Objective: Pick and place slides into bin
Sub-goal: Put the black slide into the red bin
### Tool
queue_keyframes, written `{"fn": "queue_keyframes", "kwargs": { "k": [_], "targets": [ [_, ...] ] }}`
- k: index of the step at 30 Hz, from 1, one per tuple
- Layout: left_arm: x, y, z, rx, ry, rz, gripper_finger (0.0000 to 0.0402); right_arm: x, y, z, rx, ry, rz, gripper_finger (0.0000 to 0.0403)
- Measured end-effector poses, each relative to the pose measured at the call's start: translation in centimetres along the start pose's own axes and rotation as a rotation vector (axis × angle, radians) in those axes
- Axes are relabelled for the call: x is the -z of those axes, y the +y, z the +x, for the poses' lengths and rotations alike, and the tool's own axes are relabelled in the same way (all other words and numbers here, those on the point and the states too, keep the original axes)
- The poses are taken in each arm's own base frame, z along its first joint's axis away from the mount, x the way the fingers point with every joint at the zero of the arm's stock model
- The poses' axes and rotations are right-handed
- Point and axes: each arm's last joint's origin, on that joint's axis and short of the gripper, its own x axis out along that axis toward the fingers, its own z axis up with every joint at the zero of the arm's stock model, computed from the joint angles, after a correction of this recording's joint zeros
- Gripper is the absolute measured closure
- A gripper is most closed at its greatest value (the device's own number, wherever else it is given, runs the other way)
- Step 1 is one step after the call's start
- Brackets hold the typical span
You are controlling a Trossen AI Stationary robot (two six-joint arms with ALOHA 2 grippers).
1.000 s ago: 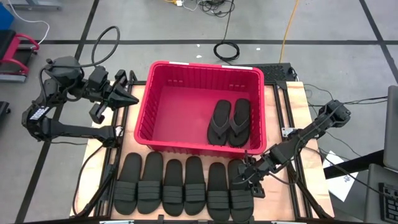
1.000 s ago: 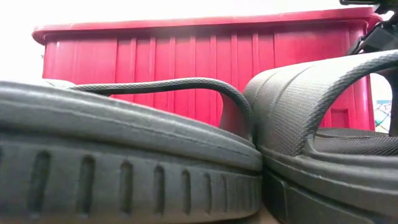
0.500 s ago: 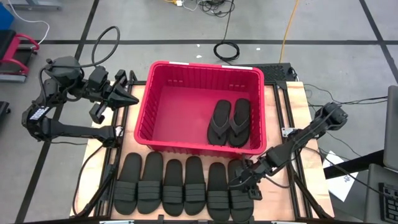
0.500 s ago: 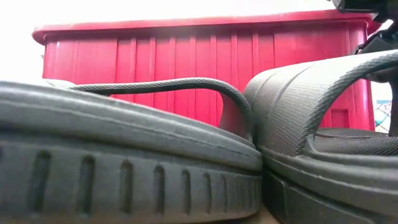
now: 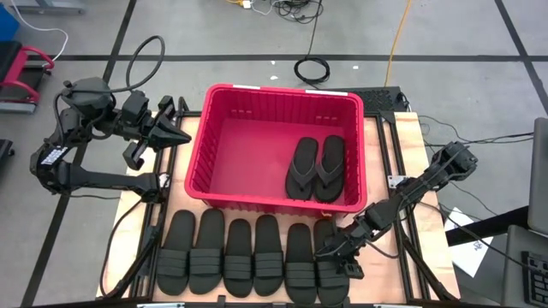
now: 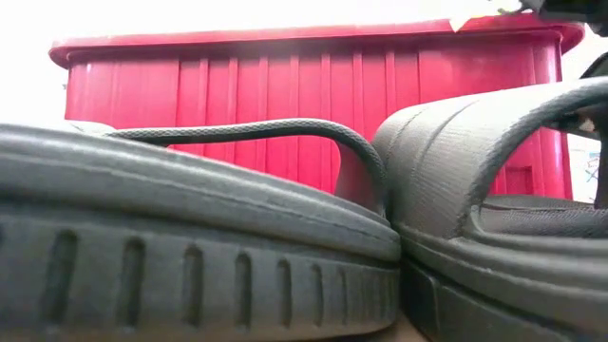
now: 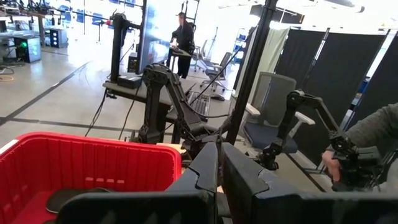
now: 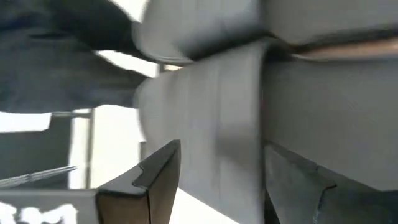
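Observation:
The red bin (image 5: 202,145) stands at the table's middle with two thong slides (image 5: 315,168) lying flat inside at its right. Several wide-strap slides (image 5: 240,257) lie in a row along the near edge, soles down. My right gripper (image 5: 325,251) slants down, open, over the rightmost slide (image 5: 330,275). In its wrist view the fingers (image 8: 155,180) stand on either side of that slide's grey strap (image 8: 211,112). My left gripper (image 5: 181,137) waits shut and level, left of the bin in the high view, but right of it in its own view (image 7: 219,168).
The bin's left half (image 5: 240,154) holds free floor. The bin's near wall (image 6: 304,95) rises right behind the row of slides. Cables (image 5: 312,67) lie on the floor beyond the table. People and another robot station (image 7: 298,124) show in the room behind.
My right gripper has sunk and moved a little toward the table's near-left, tipping further downward, until its open fingers hang over the rightmost slide. The slides and the bin have not moved.

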Motion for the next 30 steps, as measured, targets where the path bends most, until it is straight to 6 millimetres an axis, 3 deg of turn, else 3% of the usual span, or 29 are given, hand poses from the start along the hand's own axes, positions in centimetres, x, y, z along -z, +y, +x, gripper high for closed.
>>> {"fn": "queue_keyframes", "kwargs": {
  "k": [14,28,30],
  "targets": [
    [-0.03,-0.01,0.0,0.002,-0.002,0.0,0.0382,0.26,0.2,0.04,-0.036,0.041,-0.024,0.02],
    [-0.03,-0.02,-0.01,0.002,-0.002,0.001,0.0382,0.32,0.26,0.06,-0.041,0.046,-0.071,0.0387],
    [-0.03,-0.02,-0.01,0.002,-0.002,0.001,0.0382,0.29,0.33,0.05,-0.058,0.051,-0.073,0.0393]
  ]
}}
